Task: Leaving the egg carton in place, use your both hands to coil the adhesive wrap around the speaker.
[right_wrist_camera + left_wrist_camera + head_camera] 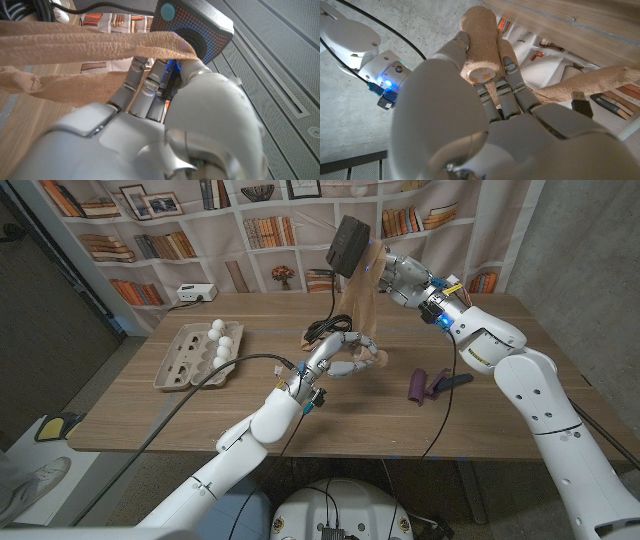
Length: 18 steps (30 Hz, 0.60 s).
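Observation:
My right hand (398,277) holds the black speaker (351,244) raised above the table's far middle. A tan strip of adhesive wrap (360,300) runs from the speaker down to the roll (376,359), which my left hand (338,360) grips well above the tabletop. In the left wrist view, the fingers of my left hand (470,125) close around the roll (480,50), and the strip (592,82) stretches away from it. Seen from the right wrist, my right hand (165,125) clasps the speaker (195,25) with the wrap (90,45) laid across its fingers. The grey egg carton (190,358) stands at the left with white eggs in it.
A purple and dark tool (428,385) lies right of centre on the wooden table (520,410). The speaker's black cable (322,330) piles up behind my left hand, with its plug (580,102) hanging free. A white power strip (195,293) sits at the back left.

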Each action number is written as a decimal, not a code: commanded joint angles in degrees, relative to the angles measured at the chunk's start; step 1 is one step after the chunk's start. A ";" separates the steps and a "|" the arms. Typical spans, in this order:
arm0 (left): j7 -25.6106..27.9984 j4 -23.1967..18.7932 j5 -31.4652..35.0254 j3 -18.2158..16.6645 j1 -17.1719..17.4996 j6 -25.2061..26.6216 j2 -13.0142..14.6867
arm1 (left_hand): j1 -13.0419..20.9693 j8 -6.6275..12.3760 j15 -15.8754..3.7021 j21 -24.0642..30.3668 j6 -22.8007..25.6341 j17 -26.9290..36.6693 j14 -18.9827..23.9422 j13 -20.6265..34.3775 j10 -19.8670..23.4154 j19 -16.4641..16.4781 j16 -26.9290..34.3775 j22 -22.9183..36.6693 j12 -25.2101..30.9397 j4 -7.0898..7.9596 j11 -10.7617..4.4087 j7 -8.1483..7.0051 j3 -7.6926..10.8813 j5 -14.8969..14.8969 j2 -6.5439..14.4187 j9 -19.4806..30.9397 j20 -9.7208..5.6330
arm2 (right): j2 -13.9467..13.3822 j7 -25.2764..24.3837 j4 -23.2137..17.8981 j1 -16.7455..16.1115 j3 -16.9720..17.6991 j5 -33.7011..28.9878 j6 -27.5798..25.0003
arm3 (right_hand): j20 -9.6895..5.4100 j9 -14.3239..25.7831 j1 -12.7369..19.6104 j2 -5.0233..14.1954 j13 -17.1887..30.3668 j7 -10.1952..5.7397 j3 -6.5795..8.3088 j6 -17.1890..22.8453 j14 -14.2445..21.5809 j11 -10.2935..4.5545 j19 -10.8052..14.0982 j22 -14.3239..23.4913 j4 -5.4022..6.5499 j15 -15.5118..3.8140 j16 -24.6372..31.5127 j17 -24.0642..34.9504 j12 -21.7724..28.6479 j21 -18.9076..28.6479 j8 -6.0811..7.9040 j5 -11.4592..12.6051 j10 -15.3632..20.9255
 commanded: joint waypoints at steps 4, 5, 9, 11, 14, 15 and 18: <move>0.94 -0.74 1.28 -2.57 1.34 2.37 1.43 | 6.33 0.44 -10.30 0.36 0.24 0.60 10.81 0.07 0.26 -5.00 0.28 0.01 0.33 1.13 -0.02 0.12 0.73 0.26 6.86 0.12 -4.64 | -2.92 2.06 -1.66 -3.02 2.15 -0.93 1.93 | -5.29 0.26 1.51 1.99 0.24 -0.07 1.38 0.27 -0.05 -2.14 -0.22 0.12 1.48 -2.47 -0.14 0.20 0.33 0.38 0.01 0.26 2.80; 1.21 -1.13 1.52 -3.21 1.67 2.75 1.81 | 6.35 0.41 -10.29 0.39 0.22 0.60 10.78 0.10 0.28 -5.03 0.26 0.01 0.35 1.12 0.00 0.22 0.73 0.27 6.87 0.06 -4.65 | -3.80 1.90 -2.09 -3.59 2.34 -3.09 2.96 | -5.29 0.26 1.52 1.97 0.24 -0.01 1.38 0.32 -0.05 -2.05 -0.22 0.12 1.47 -2.49 -0.14 0.21 0.33 0.39 0.03 0.26 2.80; 1.54 -2.09 1.91 -4.55 2.40 3.74 2.66 | 6.36 0.42 -10.30 0.46 0.26 0.64 10.81 0.04 0.32 -5.09 0.28 0.01 0.32 1.12 0.01 0.20 0.71 0.27 6.89 0.01 -4.68 | -5.55 1.86 -2.63 -4.85 2.70 -6.68 5.14 | -5.28 0.26 1.51 2.02 0.27 0.00 1.37 0.19 -0.06 -2.13 -0.23 0.12 1.51 -2.46 -0.19 0.17 0.28 0.42 -0.02 0.27 2.72; 1.62 -2.49 2.09 -5.11 2.72 4.11 3.08 | 6.37 0.41 -10.33 0.48 0.28 0.64 10.78 0.09 0.27 -5.12 0.26 0.01 0.33 1.11 0.02 0.21 0.71 0.27 6.88 -0.04 -4.68 | -6.30 1.86 -2.81 -5.45 2.95 -7.89 6.06 | -5.27 0.26 1.48 2.06 0.36 0.00 1.35 0.17 -0.03 -2.04 -0.24 0.12 1.55 -2.43 -0.18 0.18 0.33 0.43 -0.03 0.27 2.74; 1.62 -2.87 2.17 -5.71 2.97 4.41 3.57 | 6.38 0.44 -10.35 0.52 0.27 0.65 10.76 -0.02 0.31 -5.17 0.24 0.01 0.27 1.11 0.01 0.08 0.71 0.27 6.88 -0.01 -4.69 | -7.57 2.21 -3.04 -6.25 2.98 -10.32 7.96 | -5.26 0.26 1.46 2.06 0.46 0.01 1.33 0.15 0.00 -1.94 -0.27 0.11 1.56 -2.45 -0.18 0.19 0.33 0.43 -0.03 0.27 2.65; 1.63 -2.98 2.25 -5.85 3.00 4.46 3.70 | 6.41 0.44 -10.37 0.53 0.21 0.66 10.76 -0.08 0.40 -5.19 0.24 0.00 0.26 1.09 0.00 0.10 0.71 0.28 6.88 0.02 -4.70 | -8.13 2.20 -3.30 -6.53 2.94 -11.32 8.53 | -5.26 0.25 1.45 2.10 0.45 -0.01 1.34 0.16 -0.03 -1.95 -0.28 0.11 1.59 -2.42 -0.21 0.16 0.32 0.43 -0.03 0.27 2.65; 1.71 -3.10 2.39 -6.07 3.03 4.40 3.92 | 6.41 0.48 -10.37 0.55 0.23 0.69 10.77 -0.09 0.29 -5.26 0.25 0.00 0.21 1.10 0.09 0.08 0.69 0.27 6.88 0.03 -4.70 | -9.50 2.12 -3.84 -7.24 2.71 -13.66 10.11 | -5.25 0.25 1.48 2.07 0.46 0.05 1.35 0.18 -0.12 -1.94 -0.29 0.10 1.55 -2.46 -0.27 0.14 0.29 0.43 -0.01 0.28 2.60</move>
